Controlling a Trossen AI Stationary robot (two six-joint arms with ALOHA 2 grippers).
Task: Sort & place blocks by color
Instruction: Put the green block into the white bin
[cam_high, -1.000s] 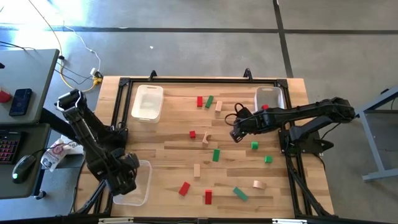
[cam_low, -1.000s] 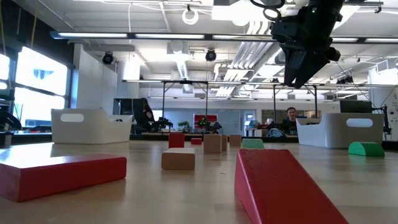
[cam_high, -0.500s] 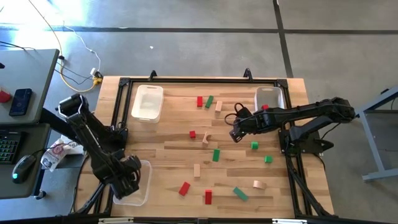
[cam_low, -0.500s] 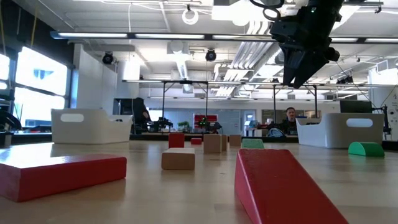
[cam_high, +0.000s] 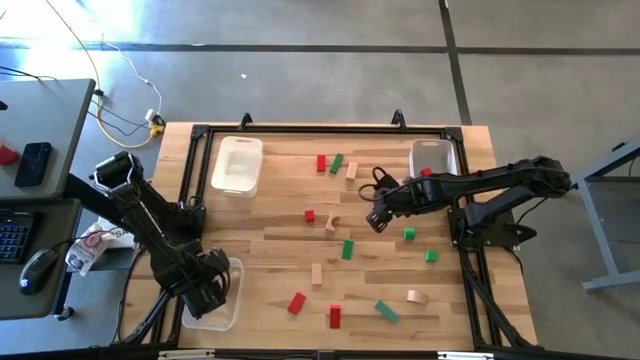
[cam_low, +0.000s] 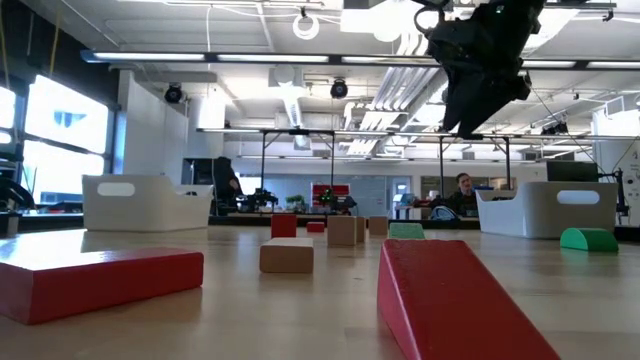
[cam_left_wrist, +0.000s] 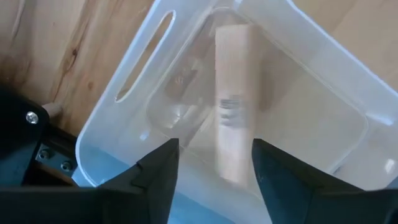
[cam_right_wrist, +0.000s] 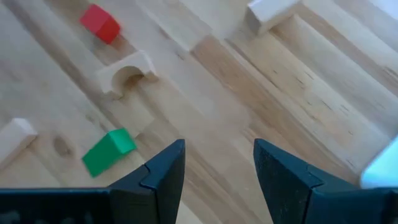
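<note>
My left gripper (cam_high: 205, 290) points down over the clear bin (cam_high: 228, 300) at the table's near left and is open (cam_left_wrist: 211, 162). A plain wood bar (cam_left_wrist: 233, 106) shows blurred inside that bin, below and between the fingers, apart from them. My right gripper (cam_high: 375, 215) hangs open (cam_right_wrist: 219, 165) above the table's middle right with nothing in it. Under it lie a red cube (cam_right_wrist: 99, 23), a wood arch (cam_right_wrist: 127, 71) and a green block (cam_right_wrist: 109, 150). More red, green and plain blocks lie scattered over the table.
A clear bin (cam_high: 237, 165) stands at the far left. Another bin (cam_high: 433, 158) at the far right holds a red block (cam_high: 426, 173). Red blocks (cam_high: 296, 303) (cam_high: 335, 316), a green one (cam_high: 386, 311) and a wood arch (cam_high: 416, 296) lie near the front edge.
My right gripper has turned a little at the wrist while staying over the same spot.
</note>
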